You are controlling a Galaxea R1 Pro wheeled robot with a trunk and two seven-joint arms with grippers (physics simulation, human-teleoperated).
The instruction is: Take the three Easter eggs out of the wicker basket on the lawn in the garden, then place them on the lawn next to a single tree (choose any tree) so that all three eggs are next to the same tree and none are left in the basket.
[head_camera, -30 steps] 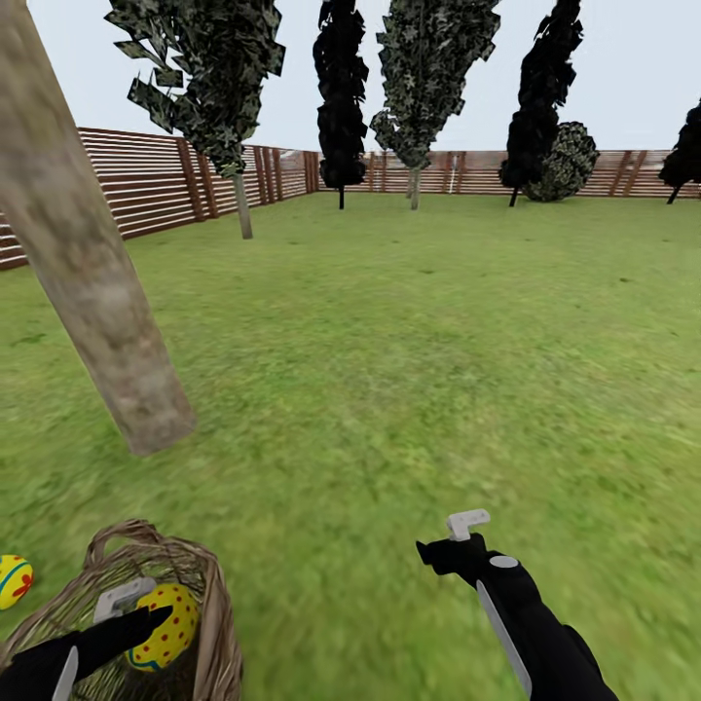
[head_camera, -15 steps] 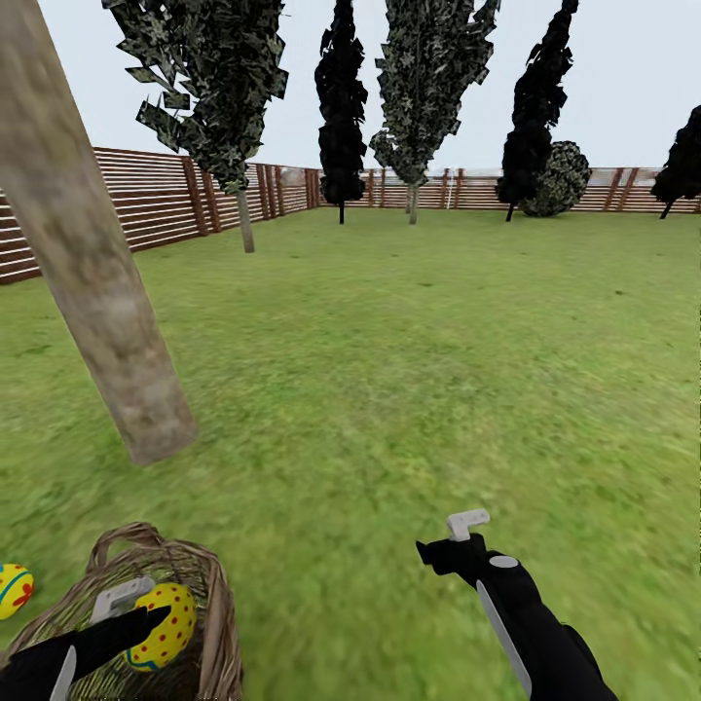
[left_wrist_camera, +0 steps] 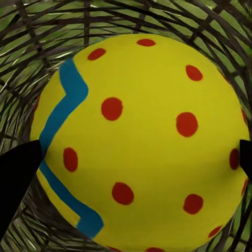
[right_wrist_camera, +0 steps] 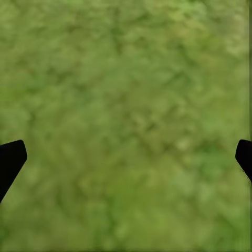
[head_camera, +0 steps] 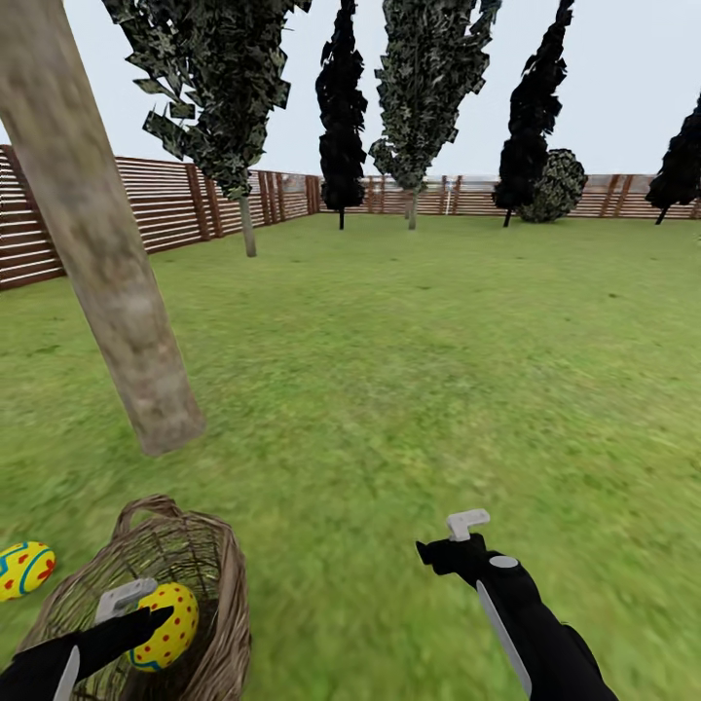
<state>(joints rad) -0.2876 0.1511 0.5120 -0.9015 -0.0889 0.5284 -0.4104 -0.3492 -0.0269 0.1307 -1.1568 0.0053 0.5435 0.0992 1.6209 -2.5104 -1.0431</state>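
Left hand (head_camera: 146,615) sits at the lower left of the head view, reaching into the wicker basket (head_camera: 209,565) with its fingers either side of a yellow egg with red dots (head_camera: 164,625). In the left wrist view that same egg (left_wrist_camera: 139,142) nearly fills the frame, dark fingertips at both edges and the open weave behind it; the fingers look closed against it, though I cannot tell how firmly they press. Whether a third egg lies deeper in the basket is hidden.

At the far left edge of the head view, a second egg (head_camera: 25,568) lies on the lawn (head_camera: 409,370), just beside the basket and near the foot of the pale tree trunk (head_camera: 107,263), which rises from the middle left up to the upper left corner. A brown slat fence (head_camera: 166,200) and dark cone trees run across the top.

At the lower right, the right hand (head_camera: 450,545) hovers above bare grass; its wrist view shows the fingertips wide apart with nothing between them.

The step in hand looks like taking an egg from the basket. Next, I judge, the left hand should lift the egg straight up past the rim, carry it toward the trunk, and set it down low beside the egg already there, so it does not roll.
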